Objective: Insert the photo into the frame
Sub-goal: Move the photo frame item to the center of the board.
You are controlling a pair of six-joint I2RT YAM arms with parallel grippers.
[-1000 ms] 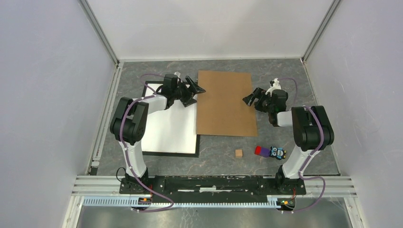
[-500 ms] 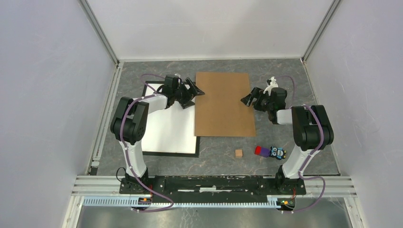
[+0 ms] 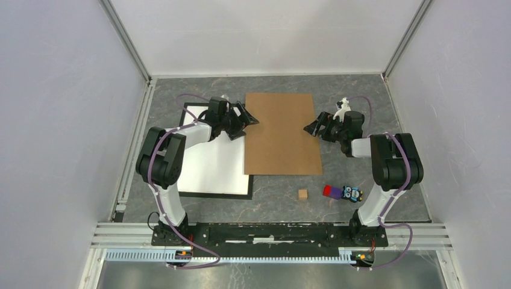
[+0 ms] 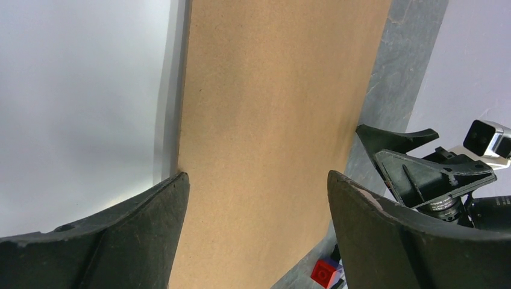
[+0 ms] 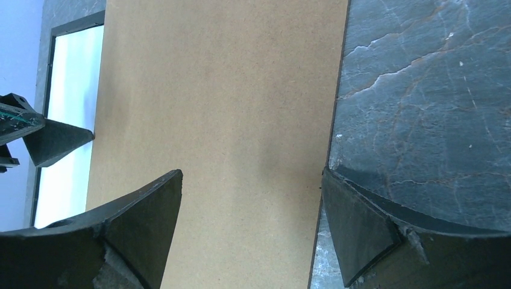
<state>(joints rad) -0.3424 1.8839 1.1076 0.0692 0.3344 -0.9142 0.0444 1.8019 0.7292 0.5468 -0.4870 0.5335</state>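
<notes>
So, biggest first: the grey marble counter looks the same as a second ago, but the brown board has slid left. Its left edge used to sit just beside the frame and now laps over the frame's right side, covering a strip of the white sheet inside it. The frame itself hasn't budged. It's flat on the left half of the counter, partly under the left arm, with a wide strip of bare counter between its left edge and the wall rail. Both arms have drifted left with the board. The left gripper hangs over the board's left edge with its jaws spread wide and nothing between them. The right gripper is just as wide open, and one jaw sits right at the board's right edge. There's bare counter beyond the board's far edge and to its right. Near the front are a small wooden cube, a red-and-purple block and a little owl toy, all well apart from the board.
</notes>
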